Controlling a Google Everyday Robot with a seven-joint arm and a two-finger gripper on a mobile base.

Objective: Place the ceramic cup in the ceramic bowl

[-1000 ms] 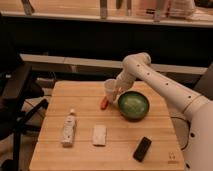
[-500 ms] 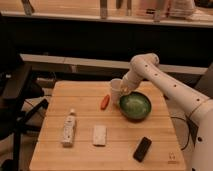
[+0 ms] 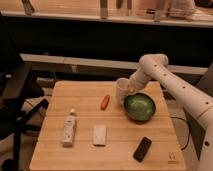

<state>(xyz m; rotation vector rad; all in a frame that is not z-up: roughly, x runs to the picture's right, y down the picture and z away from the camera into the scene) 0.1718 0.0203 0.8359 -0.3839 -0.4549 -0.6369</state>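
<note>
wooden table (image 3: pixel 115 145), dark room behind. gripper (image 3: pixel 129 89) clamped on the cup (image 3: pixel 121 90), held above the table near the far right edge, just left of the bowl (image 3: pixel 140 107). pickup done; carry over and release left.

Count of items, placed relative to the bowl.

Worktop (image 3: pixel 55 150): 1.
Bowl (image 3: pixel 140 107), green: 1.
Cup (image 3: pixel 121 90), white: 1, held up just left of the bowl's rim.
Gripper (image 3: pixel 130 91): 1, closed on the cup, at the bowl's upper left edge.
Orange item (image 3: pixel 105 102): 1, left of the bowl.
Bottle (image 3: pixel 69 129), lying flat: 1, far left of the bowl.
White block (image 3: pixel 100 135): 1, lower left of the bowl.
Black item (image 3: pixel 142 149): 1, below the bowl.

Loose items total: 6.
</note>
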